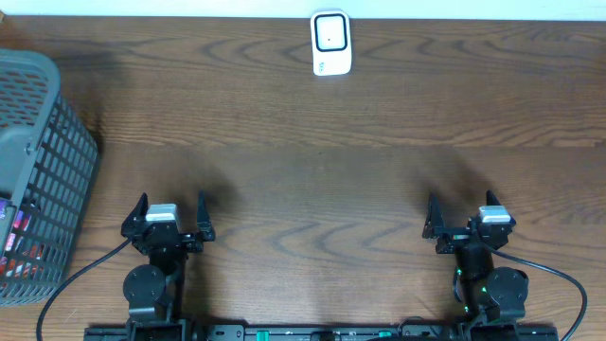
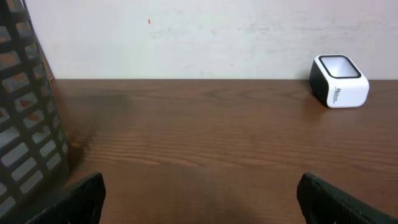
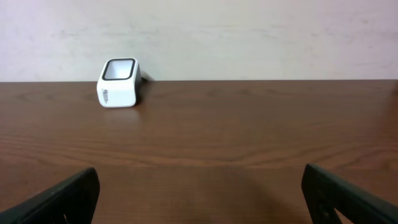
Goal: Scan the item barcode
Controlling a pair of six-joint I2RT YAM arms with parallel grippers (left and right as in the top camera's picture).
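A white barcode scanner [image 1: 331, 43] with a dark window stands at the far edge of the wooden table, near the middle. It shows in the left wrist view as the scanner [image 2: 339, 81] at the right, and in the right wrist view as the scanner [image 3: 118, 83] at the left. Red and dark packaged items [image 1: 14, 244] show through the mesh of a grey basket [image 1: 38, 142] at the left. My left gripper [image 1: 171, 203] [image 2: 200, 193] and right gripper [image 1: 461, 205] [image 3: 200, 186] rest near the front edge, both open with nothing between the fingers.
The basket's wall [image 2: 25, 112] rises close to the left of my left gripper. A pale wall runs behind the table's far edge. Bare wood lies between the grippers and the scanner.
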